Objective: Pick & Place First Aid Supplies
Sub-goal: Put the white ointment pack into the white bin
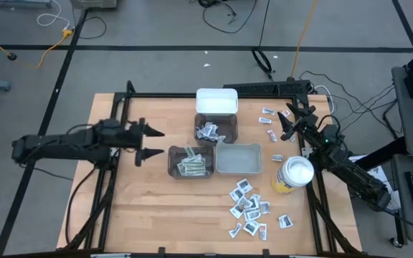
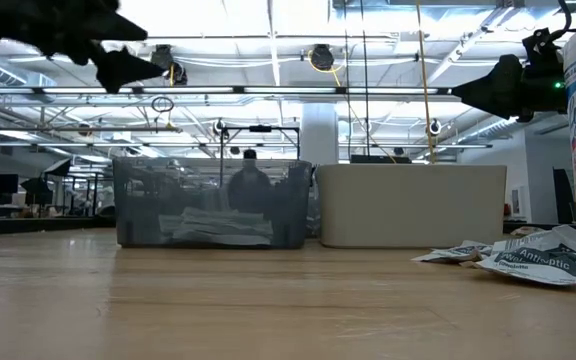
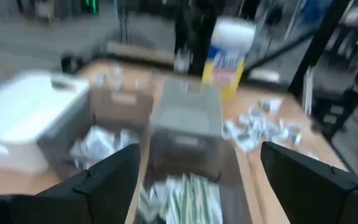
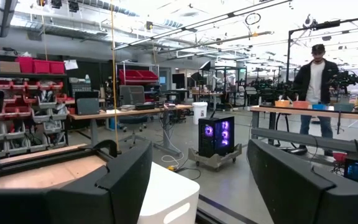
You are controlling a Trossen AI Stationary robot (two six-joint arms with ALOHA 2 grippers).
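The first aid supplies lie in groups. A heap of square white sachets (image 1: 248, 208) (image 3: 260, 124) rests flat on the wood at the near right, and a few small packets (image 1: 269, 118) lie at the far right. More sachets fill a dark bin (image 1: 215, 129), and narrow strip wrappers fill another dark bin (image 1: 191, 162) (image 3: 185, 193). My left gripper (image 1: 153, 143) (image 3: 197, 174) hovers open, about level, just left of the strip bin, with nothing between its fingers. My right gripper (image 1: 287, 120) (image 4: 197, 186) stands open at the table's far right edge, also empty.
A white bin (image 1: 216, 101) stands behind the sachet bin, and a pale grey bin (image 1: 238, 159) sits right of the strip bin. A yellow canister with a white lid (image 1: 293, 175) stands near the right edge. Bare wood lies at the near left. A person (image 4: 316, 93) stands in the room beyond.
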